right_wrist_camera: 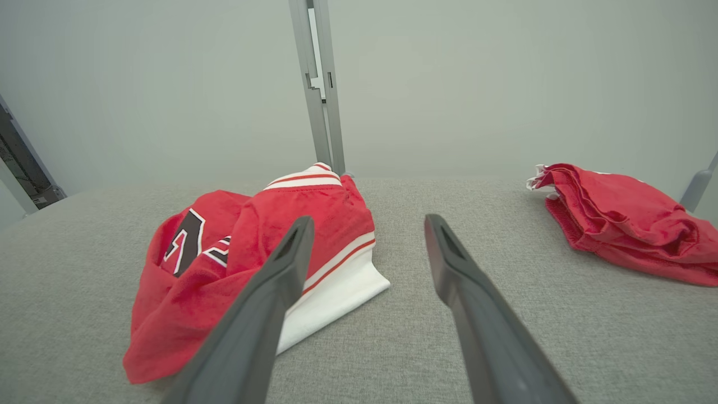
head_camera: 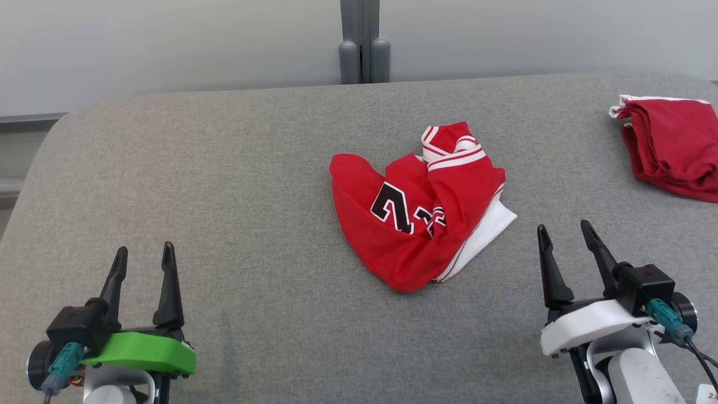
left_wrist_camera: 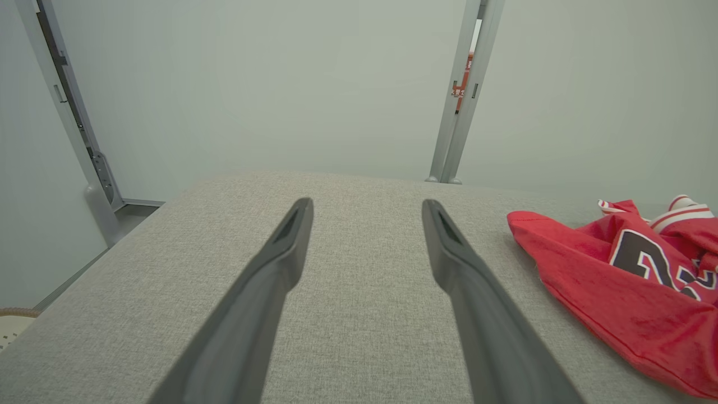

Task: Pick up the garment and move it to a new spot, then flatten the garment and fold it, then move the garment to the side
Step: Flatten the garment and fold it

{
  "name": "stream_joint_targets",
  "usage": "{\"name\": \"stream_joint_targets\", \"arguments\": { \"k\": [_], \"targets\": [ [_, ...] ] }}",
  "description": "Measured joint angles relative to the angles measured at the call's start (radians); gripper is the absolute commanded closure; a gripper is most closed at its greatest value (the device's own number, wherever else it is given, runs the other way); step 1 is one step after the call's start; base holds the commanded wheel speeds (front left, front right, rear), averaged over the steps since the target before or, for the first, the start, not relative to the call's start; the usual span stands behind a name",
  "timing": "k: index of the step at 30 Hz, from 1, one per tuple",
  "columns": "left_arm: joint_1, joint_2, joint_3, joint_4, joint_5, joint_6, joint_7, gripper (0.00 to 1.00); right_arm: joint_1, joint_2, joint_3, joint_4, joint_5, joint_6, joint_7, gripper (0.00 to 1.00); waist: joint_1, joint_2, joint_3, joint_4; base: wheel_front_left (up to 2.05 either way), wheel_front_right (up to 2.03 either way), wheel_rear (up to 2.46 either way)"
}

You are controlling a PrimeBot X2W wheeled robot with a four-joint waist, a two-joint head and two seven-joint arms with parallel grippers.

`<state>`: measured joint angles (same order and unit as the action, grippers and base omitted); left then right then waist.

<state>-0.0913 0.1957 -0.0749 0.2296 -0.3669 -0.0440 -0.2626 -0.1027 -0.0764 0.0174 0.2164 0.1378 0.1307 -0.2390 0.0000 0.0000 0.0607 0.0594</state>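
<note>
Grey table (head_camera: 224,196) with crumpled jersey (head_camera: 415,224), red bundle (head_camera: 673,148)

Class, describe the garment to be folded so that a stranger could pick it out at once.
Start at the grey table. Near its middle lies a crumpled red jersey. Unlike the red pile at the right edge, it bears black numerals and a white panel.

There are two red garments on the one grey table (head_camera: 224,168) — a crumpled jersey (head_camera: 415,224) with black numbers in the middle and a folded garment (head_camera: 673,146) at the far right. Two grippers show, the left gripper (head_camera: 145,247) and the right gripper (head_camera: 563,224), each with two dark fingers (head_camera: 169,280) — four fingers in all. One grey post (head_camera: 363,28) stands behind the table, with two short rounded stubs (head_camera: 348,60) beside it.
</note>
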Motion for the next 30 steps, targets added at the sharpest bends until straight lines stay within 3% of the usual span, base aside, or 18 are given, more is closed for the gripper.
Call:
{"name": "stream_joint_targets", "arguments": {
  "k": [8, 16, 23, 30],
  "targets": [
    [0.002, -0.011, 0.008, 0.0, 0.008, -0.002, 0.0, 0.0, -0.018, -0.005, 0.017, 0.006, 0.001, 0.0, 0.0, 0.0, 0.0, 0.0, 0.001, -0.005, 0.0, 0.0, 0.0],
    [-0.003, -0.013, 0.001, 0.005, 0.017, -0.01, 0.0, 0.0, -0.17, -0.06, 0.055, 0.049, -0.017, 0.0, 0.038, 0.0, 0.0, 0.0, 0.019, 0.002, 0.0, 0.0, 0.0],
    [-0.027, -0.022, -0.014, 0.014, 0.026, -0.019, 0.0, 0.0, -0.28, -0.089, 0.061, 0.175, -0.025, 0.0, 0.087, 0.0, 0.0, 0.0, 0.045, 0.025, 0.0, 0.0, 0.0],
    [-0.074, -0.039, -0.03, 0.021, 0.043, -0.031, 0.0, 0.0, -0.372, -0.12, 0.051, 0.39, -0.014, 0.0, 0.09, 0.0, 0.0, 0.0, 0.094, 0.054, 0.0, 0.0, 0.0]
  ]
}}
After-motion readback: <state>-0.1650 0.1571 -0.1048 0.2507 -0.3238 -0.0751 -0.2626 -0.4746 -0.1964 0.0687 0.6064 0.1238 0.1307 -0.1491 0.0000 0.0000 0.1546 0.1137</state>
